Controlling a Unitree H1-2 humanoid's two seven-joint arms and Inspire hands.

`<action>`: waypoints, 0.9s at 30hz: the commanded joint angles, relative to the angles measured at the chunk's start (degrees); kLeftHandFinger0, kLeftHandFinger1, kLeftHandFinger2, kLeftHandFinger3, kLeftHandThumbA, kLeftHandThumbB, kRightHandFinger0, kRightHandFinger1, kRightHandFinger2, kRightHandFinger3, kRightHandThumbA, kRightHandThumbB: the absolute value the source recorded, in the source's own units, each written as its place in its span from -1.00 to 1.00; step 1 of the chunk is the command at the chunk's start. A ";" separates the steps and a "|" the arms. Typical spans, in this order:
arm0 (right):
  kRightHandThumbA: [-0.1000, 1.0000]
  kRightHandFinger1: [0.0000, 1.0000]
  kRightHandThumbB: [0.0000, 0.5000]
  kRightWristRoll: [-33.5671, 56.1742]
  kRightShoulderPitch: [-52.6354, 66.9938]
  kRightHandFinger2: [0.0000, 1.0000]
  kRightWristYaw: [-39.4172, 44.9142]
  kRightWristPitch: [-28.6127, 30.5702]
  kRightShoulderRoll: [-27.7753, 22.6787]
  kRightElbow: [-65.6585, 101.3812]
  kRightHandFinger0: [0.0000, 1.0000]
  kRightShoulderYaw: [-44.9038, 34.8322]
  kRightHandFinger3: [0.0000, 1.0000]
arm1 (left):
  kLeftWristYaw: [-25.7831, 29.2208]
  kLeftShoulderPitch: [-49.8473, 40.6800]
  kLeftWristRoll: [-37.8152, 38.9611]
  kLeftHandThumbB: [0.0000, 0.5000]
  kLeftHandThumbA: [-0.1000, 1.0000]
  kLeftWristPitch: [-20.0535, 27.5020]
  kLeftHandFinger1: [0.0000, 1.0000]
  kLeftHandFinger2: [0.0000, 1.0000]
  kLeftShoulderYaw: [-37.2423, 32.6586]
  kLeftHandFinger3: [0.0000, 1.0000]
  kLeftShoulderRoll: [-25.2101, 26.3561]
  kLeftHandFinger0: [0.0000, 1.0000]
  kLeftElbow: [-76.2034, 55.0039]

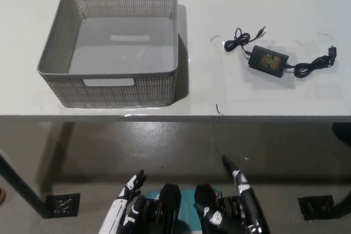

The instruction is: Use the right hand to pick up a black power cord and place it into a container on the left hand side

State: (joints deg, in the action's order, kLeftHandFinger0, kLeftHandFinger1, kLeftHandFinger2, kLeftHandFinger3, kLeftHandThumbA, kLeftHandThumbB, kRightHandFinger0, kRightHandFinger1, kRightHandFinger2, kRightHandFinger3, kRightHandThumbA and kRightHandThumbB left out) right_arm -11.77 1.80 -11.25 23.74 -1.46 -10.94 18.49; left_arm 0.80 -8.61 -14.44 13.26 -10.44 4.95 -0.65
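The white left hand (122, 206) shows at the bottom of the head view, left of centre, well below the near edge of the table (230, 110) and over the floor. Its fingers (135, 180) point up toward that edge, slightly spread, holding nothing. The black right hand (241, 201) is at the bottom, right of centre, also below the table edge. Its fingers (229, 165) reach up toward the table, apart from each other, with nothing in them. Neither hand touches the table.
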 commanded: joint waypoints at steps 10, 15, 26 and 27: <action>0.82 1.00 0.14 -1.85 -0.21 1.00 0.96 1.59 -1.47 16.58 1.00 -6.50 1.00 | -0.72 0.87 2.35 -0.68 1.00 3.57 1.00 1.00 1.84 1.00 0.07 1.00 -5.89; 0.71 1.00 0.40 -3.97 -3.04 1.00 1.69 -5.03 -3.77 22.48 1.00 -11.16 1.00 | -1.02 0.96 2.88 -0.52 1.00 2.81 1.00 1.00 2.14 1.00 -0.05 1.00 -5.49; 0.69 1.00 0.77 -11.34 -18.89 1.00 6.89 -19.52 -13.26 22.28 1.00 -17.72 1.00 | -0.80 1.31 1.84 -0.43 1.00 1.98 1.00 1.00 2.01 1.00 -0.35 1.00 -4.96; 0.71 1.00 0.83 -12.07 -20.74 1.00 7.61 -20.83 -14.40 21.50 1.00 -17.82 1.00 | -0.85 1.36 1.86 -0.43 1.00 1.84 1.00 1.00 2.01 1.00 -0.34 1.00 -4.94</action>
State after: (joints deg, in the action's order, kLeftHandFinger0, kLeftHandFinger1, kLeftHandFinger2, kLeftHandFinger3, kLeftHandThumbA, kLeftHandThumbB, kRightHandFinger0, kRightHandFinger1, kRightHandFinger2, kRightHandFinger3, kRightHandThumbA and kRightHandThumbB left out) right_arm -18.73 -12.64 -8.05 12.16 -12.35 9.90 1.92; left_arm 0.26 -8.21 -12.76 14.72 -8.61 4.81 -4.41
